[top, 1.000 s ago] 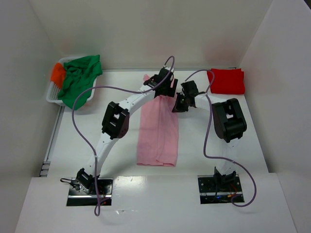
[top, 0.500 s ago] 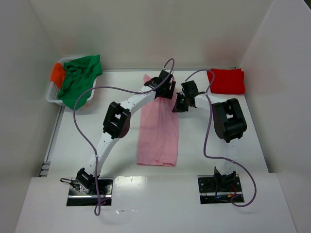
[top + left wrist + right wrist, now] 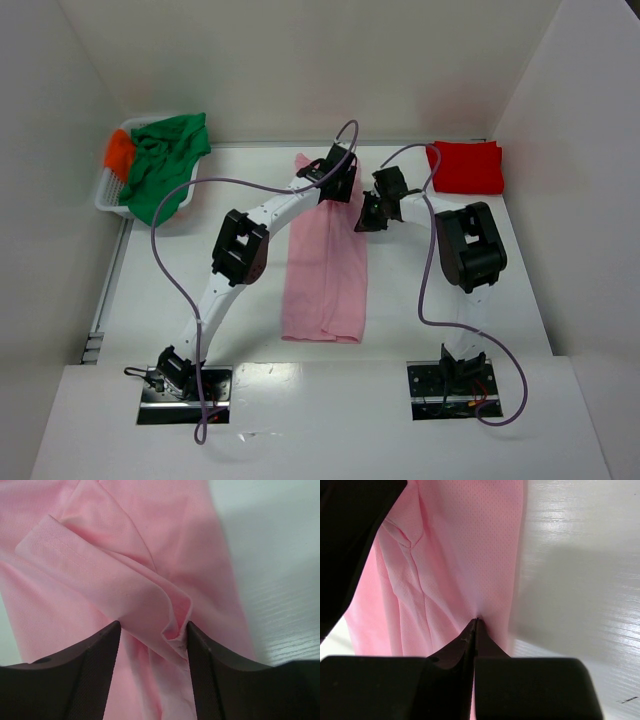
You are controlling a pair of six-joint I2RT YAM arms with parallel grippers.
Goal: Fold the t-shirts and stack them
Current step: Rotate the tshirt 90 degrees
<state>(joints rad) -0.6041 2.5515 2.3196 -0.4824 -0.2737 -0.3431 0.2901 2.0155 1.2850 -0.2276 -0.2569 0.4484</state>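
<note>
Nearest the front edge of the surface point(image 3: 150, 300), the hem end of the pink t-shirt point(image 3: 325, 270), folded into a long narrow strip down the middle, with bare room on either side. Further out, at the strip's far end, both arms close together. Left gripper point(image 3: 154, 627): jaws partly open, straddling a raised ridge of pink cloth, the ridge against one finger point(image 3: 200, 680) and clear of the other, not clamped. Right gripper point(image 3: 476, 621): jaws closed tight near the strip's right edge, creases running into the tips, a thin pinch of cloth between them. Ridge and pinch visible only from the wrist cameras; from overhead, just two black heads over the pink. Beyond, in the far right corner, the red t-shirt point(image 3: 467, 167), folded flat, well apart from the strip. In the far left corner, a white basket point(image 3: 108, 197) with the green t-shirt point(image 3: 165, 165) spilling over its rim and the orange t-shirt point(image 3: 119, 152) tucked beside it.
</note>
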